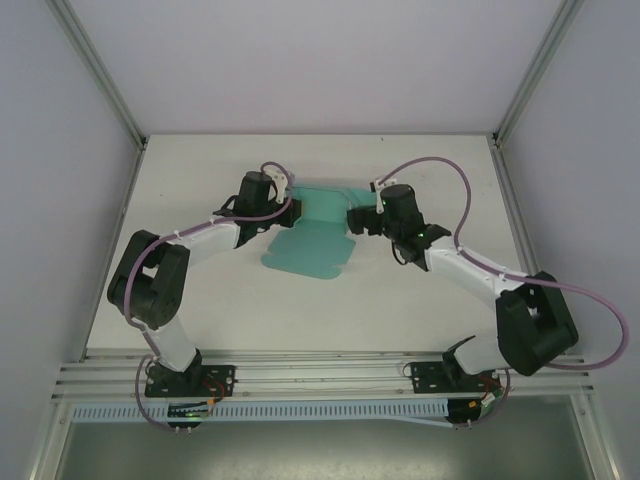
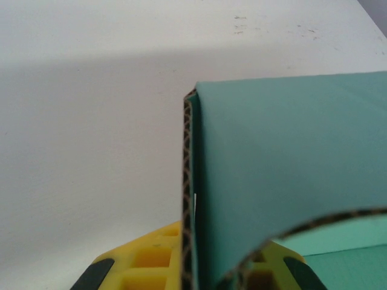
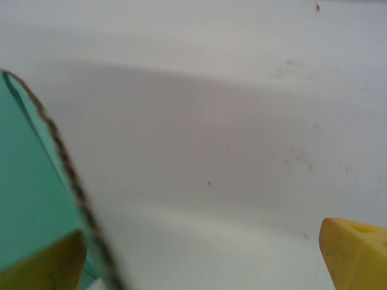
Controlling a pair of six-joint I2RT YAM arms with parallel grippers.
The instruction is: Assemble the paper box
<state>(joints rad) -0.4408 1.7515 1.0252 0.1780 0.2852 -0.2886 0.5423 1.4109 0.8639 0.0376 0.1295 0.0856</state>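
L gripper (image 2: 192, 273) tight on paper box (image 2: 290, 157) edge; R gripper (image 3: 199, 260) jaws wide, box just beside one finger.

Overhead view: bright, even, diffuse light. Faint soft shadows are cast on the white matte table (image 1: 300, 320) beneath the arms.

Left wrist view: a broad grey shadow band is laid across the table. The teal-green corrugated card sheet (image 2: 290, 157) is rendered soft, its near curved edge blurred.

Right wrist view: greyer and strongly defocused. The yellow plastic left fingertip (image 3: 355, 257) is smeared.
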